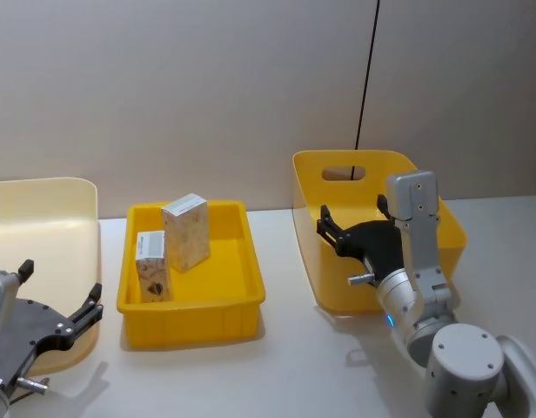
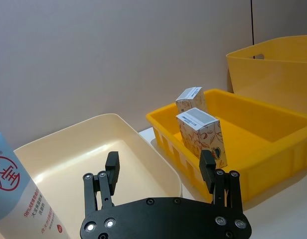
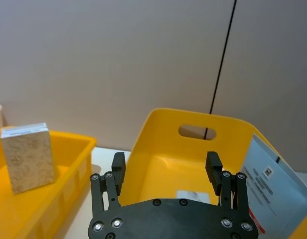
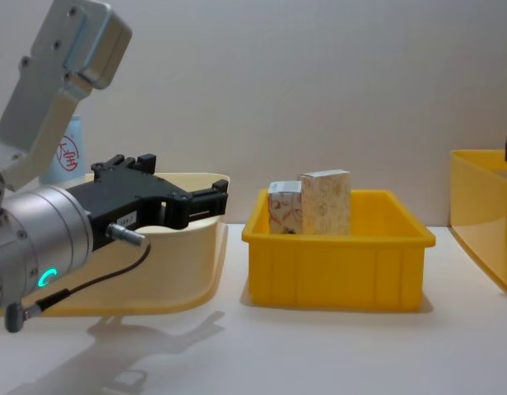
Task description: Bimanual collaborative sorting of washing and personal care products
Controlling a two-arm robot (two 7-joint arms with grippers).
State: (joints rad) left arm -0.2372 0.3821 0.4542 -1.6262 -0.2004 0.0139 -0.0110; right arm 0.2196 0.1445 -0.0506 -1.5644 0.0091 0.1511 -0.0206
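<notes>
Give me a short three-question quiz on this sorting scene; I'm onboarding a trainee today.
1. How many cartons stand in the low yellow tray?
2. True or false: the left gripper is shut on a carton.
3. The right gripper hovers at which bin: A cream bin, B tall yellow bin, C low yellow tray?

Key: 1. Two. 2. False; it is open and empty. 3. B.

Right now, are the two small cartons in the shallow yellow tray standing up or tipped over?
Standing up. Both cartons rest on their bases inside the tray, side by side, with the printed top flaps facing up.
</notes>
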